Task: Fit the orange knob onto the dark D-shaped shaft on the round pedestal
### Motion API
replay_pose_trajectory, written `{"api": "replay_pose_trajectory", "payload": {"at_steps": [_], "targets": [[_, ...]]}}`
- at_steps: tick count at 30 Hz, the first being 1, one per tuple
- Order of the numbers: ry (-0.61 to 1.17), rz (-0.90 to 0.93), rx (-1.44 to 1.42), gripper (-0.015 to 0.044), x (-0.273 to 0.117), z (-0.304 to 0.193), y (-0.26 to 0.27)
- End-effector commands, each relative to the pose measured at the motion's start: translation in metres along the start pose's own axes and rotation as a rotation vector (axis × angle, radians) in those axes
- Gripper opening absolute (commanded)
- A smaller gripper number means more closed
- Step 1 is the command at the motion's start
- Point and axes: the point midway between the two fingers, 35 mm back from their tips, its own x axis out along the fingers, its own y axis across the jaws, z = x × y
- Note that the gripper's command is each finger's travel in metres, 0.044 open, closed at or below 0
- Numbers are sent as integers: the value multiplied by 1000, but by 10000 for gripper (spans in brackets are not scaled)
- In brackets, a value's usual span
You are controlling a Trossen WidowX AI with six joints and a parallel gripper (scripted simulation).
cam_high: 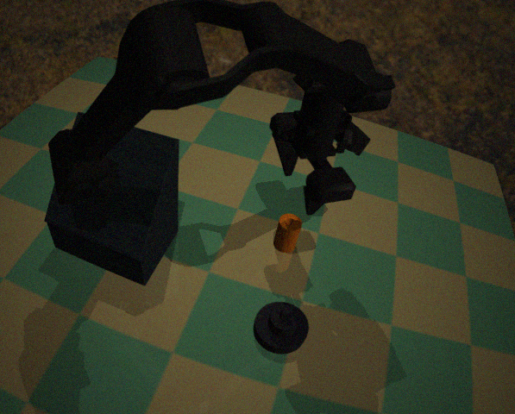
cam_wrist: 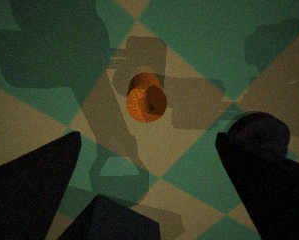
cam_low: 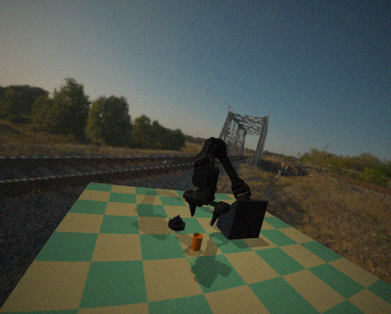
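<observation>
The gripper [cam_high: 298,194] [cam_low: 201,220] [cam_wrist: 150,138] is holding its fingers spread with nothing between, presumably leaving room to straddle the knob. Ahead of the fingertips, between their lines, the orange knob [cam_high: 287,233] [cam_low: 196,241] [cam_wrist: 146,98] is standing upright, hole up, ready for grasping. By the right-hand fingertip in the wrist view, the pedestal [cam_high: 266,337] [cam_low: 176,224] [cam_wrist: 279,131] is waiting, its shaft bare.
</observation>
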Motion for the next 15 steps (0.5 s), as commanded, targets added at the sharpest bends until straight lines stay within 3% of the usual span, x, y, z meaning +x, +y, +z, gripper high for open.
{"api": "replay_pose_trajectory", "payload": {"at_steps": [1, 15], "targets": [[0, -6, 465, 440, 0, 0, -1], [0, -6, 472, 440, 3, 0, -1]]}}
